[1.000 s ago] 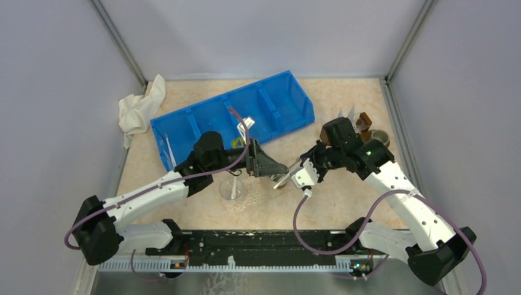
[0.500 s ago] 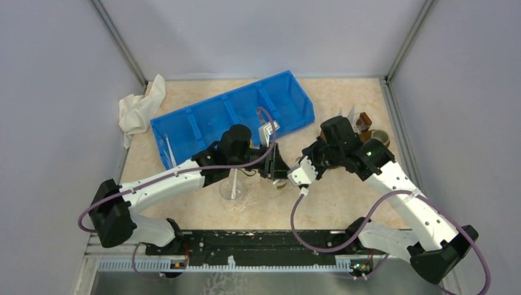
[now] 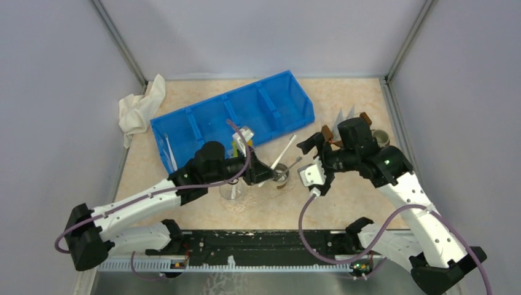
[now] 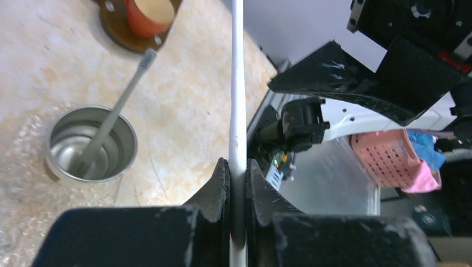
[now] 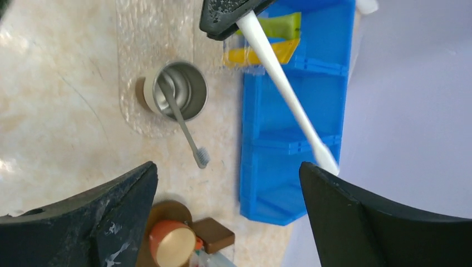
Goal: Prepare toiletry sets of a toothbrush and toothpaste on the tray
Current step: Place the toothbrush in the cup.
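Left gripper (image 4: pixel 238 167) is pinching the white toothbrush (image 4: pixel 237 83) near one end, with the rest sticking out toward 1 o'clock in the top view. Right gripper (image 5: pixel 227 167) hangs spread wide at 3 o'clock, off the brush. I'd swing slow so the long end misses the grey toothbrush (image 4: pixel 119 105) leaning in the steel cup (image 4: pixel 61 175) nearby.

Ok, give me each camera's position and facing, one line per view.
Top external: fixed above and behind the arms, looking down on the table and blue divided bin; both arms show.
Left wrist: on the left arm, looking across the table toward the right arm; left gripper at the bottom, shut on a white toothbrush.
Right wrist: on the right arm, looking down at a steel cup; right gripper open, fingers in the bottom corners.
Shared: both wrist views show that cup, holding a grey toothbrush, and the white toothbrush.
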Controlling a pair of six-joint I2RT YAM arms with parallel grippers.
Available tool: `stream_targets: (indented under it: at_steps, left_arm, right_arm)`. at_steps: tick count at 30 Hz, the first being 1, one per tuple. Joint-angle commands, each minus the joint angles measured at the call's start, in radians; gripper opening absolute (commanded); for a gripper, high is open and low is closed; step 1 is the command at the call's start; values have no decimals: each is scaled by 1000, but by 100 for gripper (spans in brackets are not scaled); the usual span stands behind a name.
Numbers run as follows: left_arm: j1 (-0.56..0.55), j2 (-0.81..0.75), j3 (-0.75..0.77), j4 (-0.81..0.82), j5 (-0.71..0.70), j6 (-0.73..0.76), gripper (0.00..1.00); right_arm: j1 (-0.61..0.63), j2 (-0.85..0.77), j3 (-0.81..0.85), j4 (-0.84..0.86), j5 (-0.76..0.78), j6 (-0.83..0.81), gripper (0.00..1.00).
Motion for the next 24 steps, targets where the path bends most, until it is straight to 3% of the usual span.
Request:
stream_targets:
  at_steps: [1, 5, 10, 18, 24]
  left_arm:
    - [-6, -144, -141, 250, -128, 66, 0]
    - [-6, -209, -256, 438, -158, 128, 0]
    - [-6, -213, -289, 582, -226, 267, 0]
    - [-6, -160, -309, 840, -316, 468, 0]
    - [-6, 14, -255, 1150, -341, 635, 0]
  right_arm:
    - [-87, -61, 79, -77, -407, 109, 99]
    - [-137, -68, 78, 13, -595, 398, 99]
    - [-170, -43, 61, 175, -709, 735, 99]
    - [-227, 2, -13, 476, -741, 1108, 99]
    - [-294, 62, 20, 601, -808, 1270, 98]
